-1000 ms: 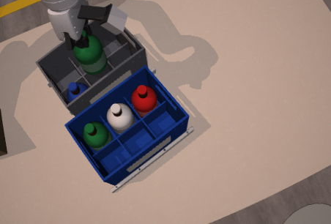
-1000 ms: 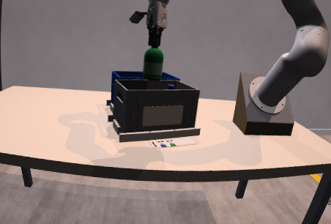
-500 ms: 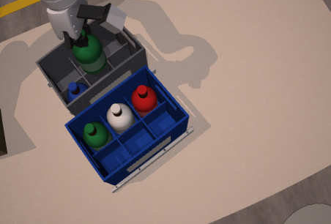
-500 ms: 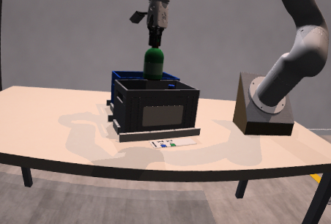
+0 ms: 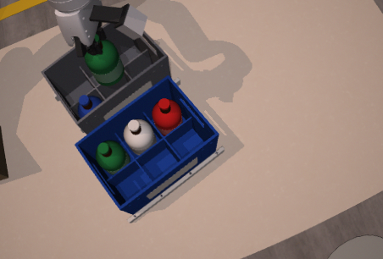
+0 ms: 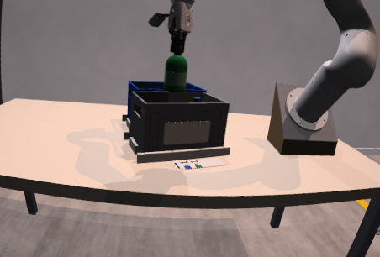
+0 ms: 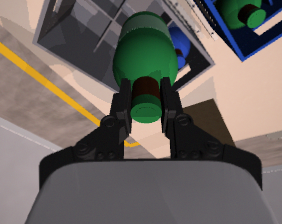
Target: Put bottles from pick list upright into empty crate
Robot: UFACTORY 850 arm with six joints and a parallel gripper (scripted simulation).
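Observation:
My gripper [image 5: 91, 47] is shut on the neck of a green bottle [image 5: 103, 62] and holds it upright above the dark grey crate. It also shows in the side view [image 6: 176, 72] and in the wrist view [image 7: 144, 55]. A blue bottle [image 5: 86, 103] stands in a near cell of the grey crate. The blue crate [image 5: 148, 149] holds a second green bottle [image 5: 110, 154], a white bottle [image 5: 137, 134] and a red bottle [image 5: 166, 114]. The pick list [image 6: 197, 164] lies in front of the grey crate in the side view, with a blue and a green mark.
The arm's base block [image 6: 304, 123] stands on the table to the right of the crates in the side view. The blue crate's front row of cells is empty. A yellow floor line [image 5: 25, 2] runs beyond the table edge.

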